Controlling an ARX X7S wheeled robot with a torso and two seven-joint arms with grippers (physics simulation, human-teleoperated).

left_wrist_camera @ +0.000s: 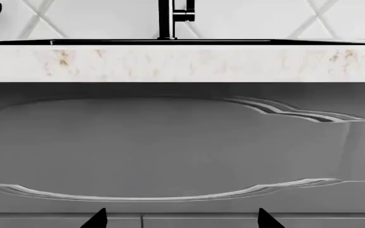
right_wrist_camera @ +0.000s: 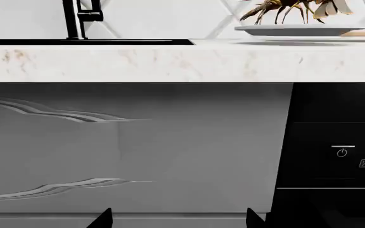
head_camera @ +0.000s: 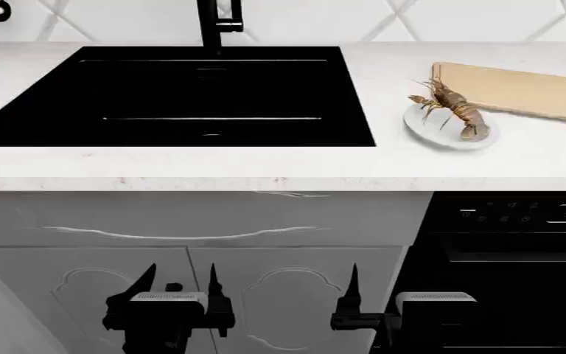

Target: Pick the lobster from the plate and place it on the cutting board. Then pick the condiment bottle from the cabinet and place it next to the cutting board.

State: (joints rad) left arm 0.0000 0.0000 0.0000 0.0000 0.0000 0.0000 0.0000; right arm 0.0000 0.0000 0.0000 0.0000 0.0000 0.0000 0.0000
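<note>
Here we see the lobster point(head_camera: 451, 108) lying on the plate point(head_camera: 429, 128), just beside the cutting board point(head_camera: 519, 90) on the tabletop point(head_camera: 263, 166). Both the left gripper point(head_camera: 180, 284) and right gripper point(head_camera: 386, 284) hang low before the cabinet doors, jaws spread, holding nothing.

A pale marble-look countertop point(head_camera: 165, 166) runs across the head view, with a black rectangular sink point(head_camera: 180, 96) sunk into it toward its left end. A black faucet point(head_camera: 216, 22) rises from the counter's back edge behind the sink. The wall point(head_camera: 460, 18) is white tile with a raised diamond pattern. Below the counter's front edge sit grey cabinet fronts point(head_camera: 194, 221) with curved moulding, a drawer above two doors. To their right stands a black appliance point(head_camera: 519, 221), possibly a dishwasher, with a lit control panel. Lighting is even and soft.
</note>
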